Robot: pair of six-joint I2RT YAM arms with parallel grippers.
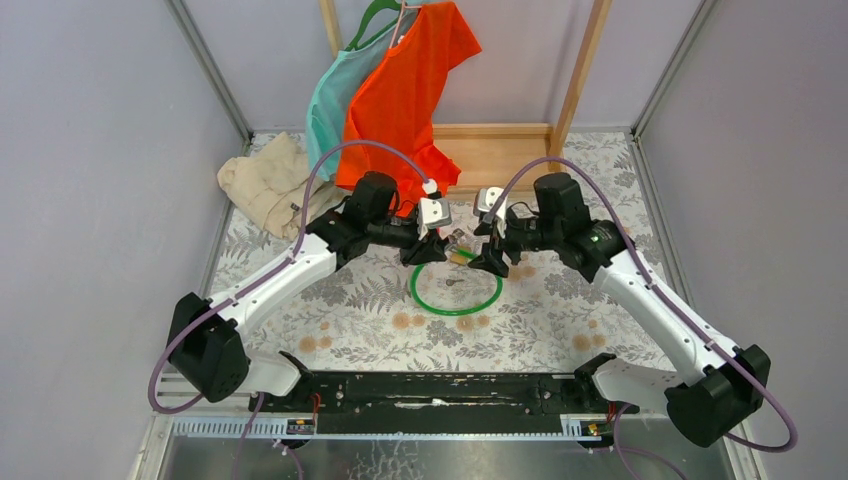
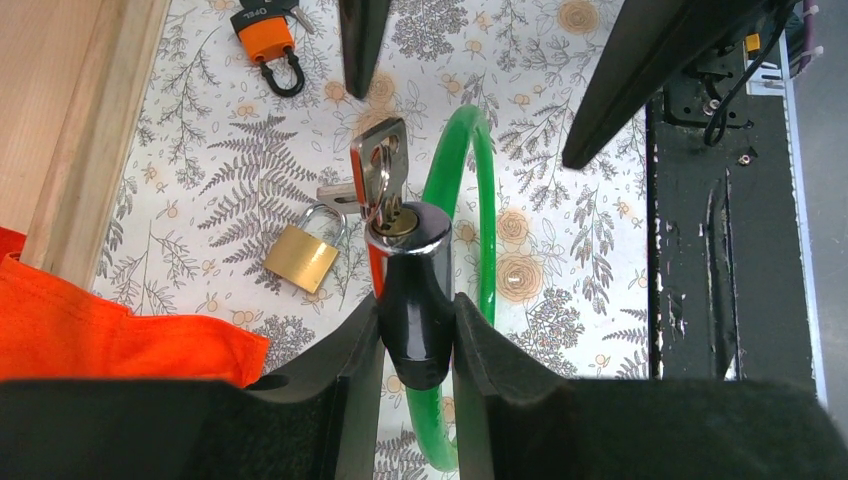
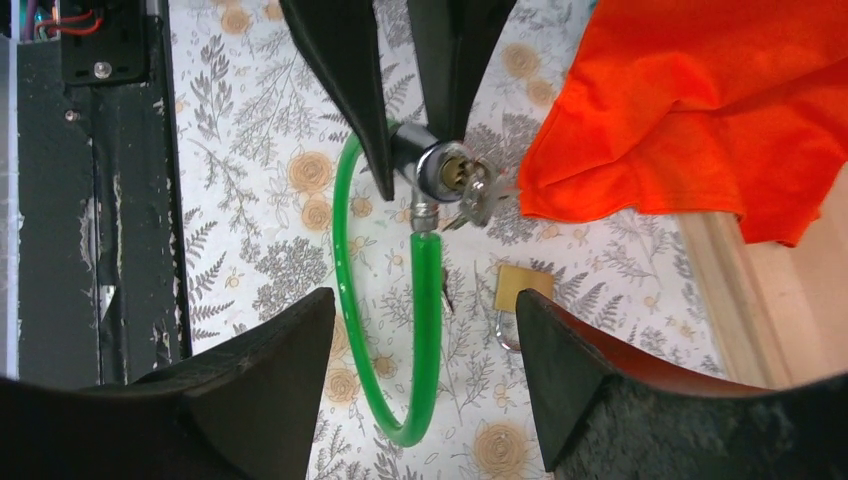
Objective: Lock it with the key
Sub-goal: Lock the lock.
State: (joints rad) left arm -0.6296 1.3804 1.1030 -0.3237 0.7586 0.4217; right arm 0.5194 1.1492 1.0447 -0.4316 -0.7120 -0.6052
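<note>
Green cable lock (image 2: 484,250): the left gripper (image 2: 417,308) clamps its chrome barrel (image 2: 405,265), a silver key (image 2: 378,160) sits in its keyhole, and the right gripper (image 3: 423,312) nearby has its fingers spread, empty.

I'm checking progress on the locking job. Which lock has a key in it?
The green cable lock, clamped in the left gripper: a metal key is plugged into its end. The brass padlock lies loose on the table, untouched.
</note>
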